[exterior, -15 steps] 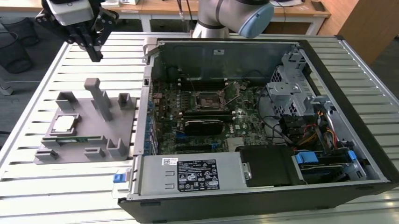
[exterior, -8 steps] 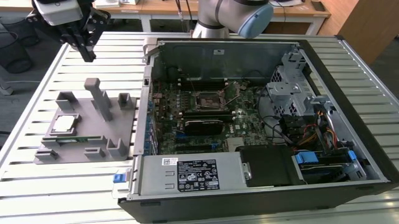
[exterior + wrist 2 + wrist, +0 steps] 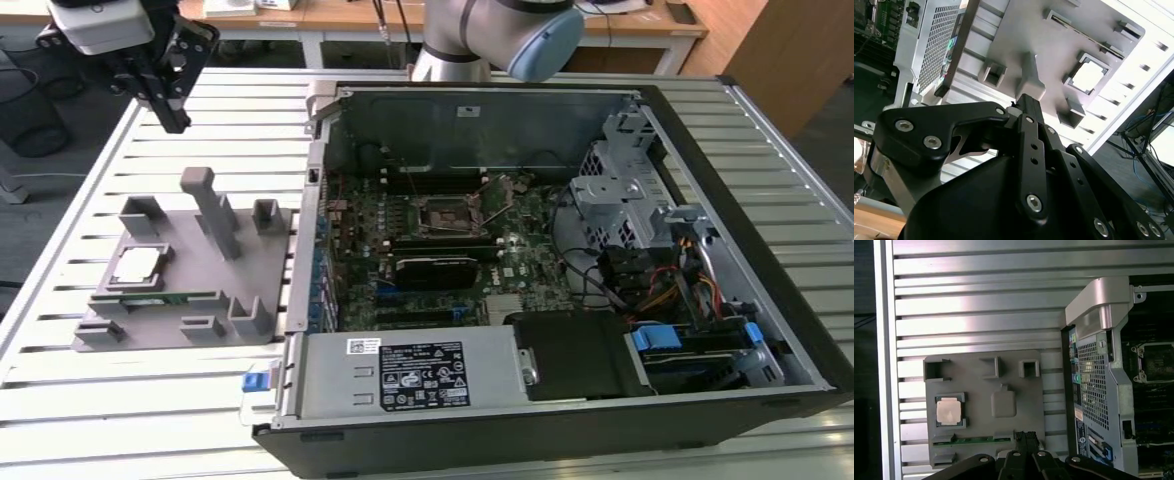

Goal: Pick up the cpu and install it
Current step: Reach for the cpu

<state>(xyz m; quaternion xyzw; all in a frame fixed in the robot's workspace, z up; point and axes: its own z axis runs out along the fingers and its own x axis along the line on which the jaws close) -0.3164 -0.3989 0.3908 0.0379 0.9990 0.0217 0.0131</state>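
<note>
The cpu (image 3: pixel 138 265) is a small silver square lying flat in a recess of the grey fixture (image 3: pixel 150 332) on the slatted table, at the exterior view's left. Both wrist views show the cpu (image 3: pixel 950 410) (image 3: pixel 1089 75) from above. My gripper (image 3: pixel 174 122) hangs high over the table beyond the fixture, well above the cpu and apart from it. Its black fingers (image 3: pixel 1025 435) (image 3: pixel 1026 99) are shut with nothing between them. The open socket (image 3: pixel 447 212) (image 3: pixel 1156 360) sits on the motherboard inside the computer case.
The open computer case (image 3: pixel 534 440) fills the exterior view's right, with a black heatsink block (image 3: pixel 434 270) below the socket. A green memory stick (image 3: pixel 154 297) (image 3: pixel 979 440) lies in the fixture beside the cpu. A tall grey post rises from the fixture.
</note>
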